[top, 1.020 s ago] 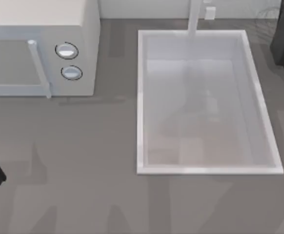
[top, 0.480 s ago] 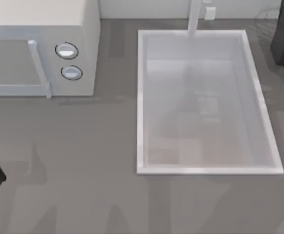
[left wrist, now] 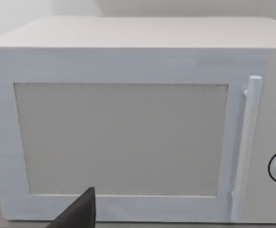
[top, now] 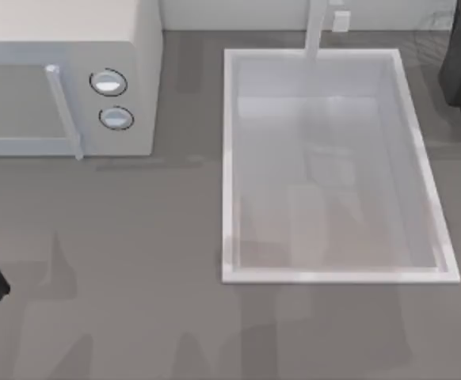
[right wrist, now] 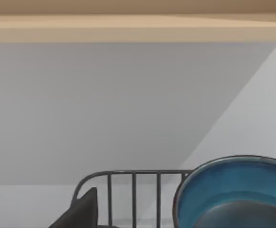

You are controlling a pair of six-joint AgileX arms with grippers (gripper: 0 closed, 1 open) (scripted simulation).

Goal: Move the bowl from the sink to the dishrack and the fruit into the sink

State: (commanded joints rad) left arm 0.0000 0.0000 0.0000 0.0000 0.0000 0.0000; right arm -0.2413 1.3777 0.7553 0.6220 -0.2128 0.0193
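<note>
Right wrist view had the right gripper (right wrist: 81, 211) by the dishrack (right wrist: 133, 190), finger spread unclear, the bowl (right wrist: 223, 190) close beside its wires, seemingly for racking. Sink (top: 333, 273) held nothing; left arm parked facing the microwave (left wrist: 124, 133).

A smooth, matt grey surface is shown by the table (top: 135, 261). The sink (top: 229, 158) is rendered in smooth white with a soft sheen, faint reflections being carried by its floor, and the faucet (top: 316, 28) matches it. The microwave (left wrist: 128, 61) is given a matt white casing with a duller, flat door panel and a smooth handle (left wrist: 249, 142). A glossy teal glaze is seen inside the bowl (right wrist: 223, 190). The dishrack (right wrist: 133, 190) is formed of thin, smooth grey wire.
</note>
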